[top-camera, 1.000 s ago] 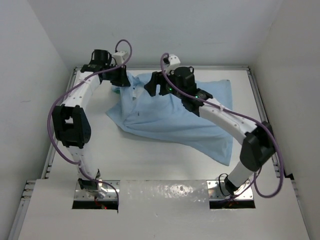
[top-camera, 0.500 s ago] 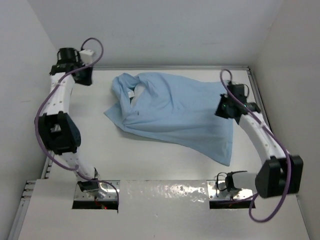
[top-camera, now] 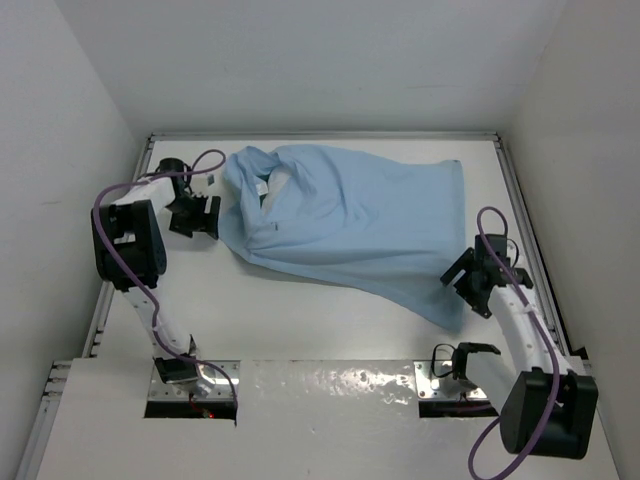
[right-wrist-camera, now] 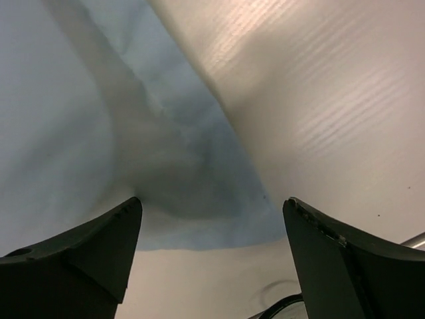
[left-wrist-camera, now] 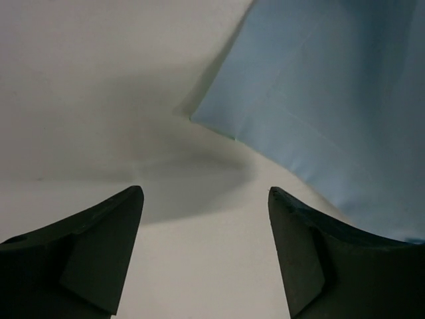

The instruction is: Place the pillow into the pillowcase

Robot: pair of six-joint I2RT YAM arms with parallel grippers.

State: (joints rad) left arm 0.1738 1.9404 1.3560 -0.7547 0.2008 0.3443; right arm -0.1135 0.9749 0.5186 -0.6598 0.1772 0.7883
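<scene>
Pillowcase (top-camera: 350, 220) sprawled across table (top-camera: 300, 320), white pillow (top-camera: 284, 180) showing at far-left mouth. Left gripper (top-camera: 205, 218) open, empty, beside left edge. Right gripper (top-camera: 465, 283) open, empty, at near-right corner.

Light blue pillowcase (top-camera: 350, 220) on white table (top-camera: 300, 320), left arm (top-camera: 125, 240) and right arm (top-camera: 520, 330) at opposite ends.

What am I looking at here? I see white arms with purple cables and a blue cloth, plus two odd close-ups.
Those are two robot arms bolted to a white table. The wide picture comes from a camera overhead; each close-up comes from a camera on one arm's wrist. A light blue pillowcase lies on the table, with what seems to be the white pillow showing at its opening. The left fingers and right fingers, the dark shapes in the close-ups, stand open near its edges, holding nothing.
</scene>
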